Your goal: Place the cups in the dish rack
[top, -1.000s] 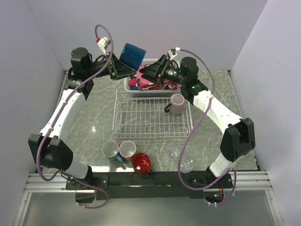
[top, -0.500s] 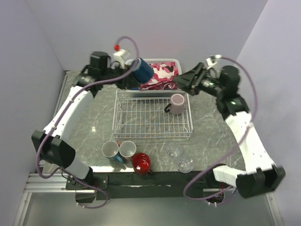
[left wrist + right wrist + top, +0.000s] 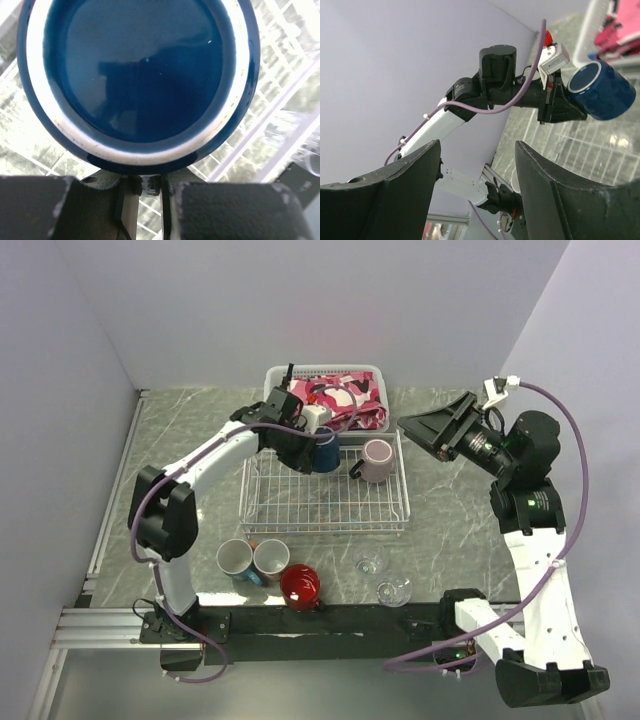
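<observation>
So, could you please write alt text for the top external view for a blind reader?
The left pincer holds a navy mug over the far side of a white wire rack, beside a pink mug in it. The right pincer hovers off to the right, pointing at the rack. Three mugs and two glasses stand before the rack.
</observation>
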Robot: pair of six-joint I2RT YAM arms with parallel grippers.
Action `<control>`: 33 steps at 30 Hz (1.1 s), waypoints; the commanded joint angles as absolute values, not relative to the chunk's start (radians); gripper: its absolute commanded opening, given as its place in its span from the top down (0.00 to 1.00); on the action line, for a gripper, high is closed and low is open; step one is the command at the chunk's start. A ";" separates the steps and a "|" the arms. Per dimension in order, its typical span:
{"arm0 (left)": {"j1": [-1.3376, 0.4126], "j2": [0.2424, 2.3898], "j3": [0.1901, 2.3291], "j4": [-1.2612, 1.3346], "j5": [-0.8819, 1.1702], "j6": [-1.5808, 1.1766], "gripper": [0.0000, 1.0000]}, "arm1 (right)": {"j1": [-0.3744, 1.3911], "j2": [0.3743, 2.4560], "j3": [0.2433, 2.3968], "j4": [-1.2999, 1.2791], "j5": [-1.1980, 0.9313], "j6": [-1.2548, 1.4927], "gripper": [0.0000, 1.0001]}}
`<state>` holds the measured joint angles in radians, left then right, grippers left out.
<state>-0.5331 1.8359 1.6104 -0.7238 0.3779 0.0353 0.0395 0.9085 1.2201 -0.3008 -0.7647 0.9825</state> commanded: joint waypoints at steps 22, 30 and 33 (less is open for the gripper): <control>-0.611 2.052 1.743 -0.555 0.248 0.130 0.99 | -0.044 0.845 1.103 -0.287 -0.847 0.999 0.35; -0.615 2.042 1.697 -0.554 0.321 0.123 0.95 | -0.046 0.865 1.120 -0.298 -0.845 0.993 0.35; -0.618 2.026 1.669 -0.564 0.342 0.120 0.78 | -0.046 0.870 1.120 -0.301 -0.845 0.991 0.34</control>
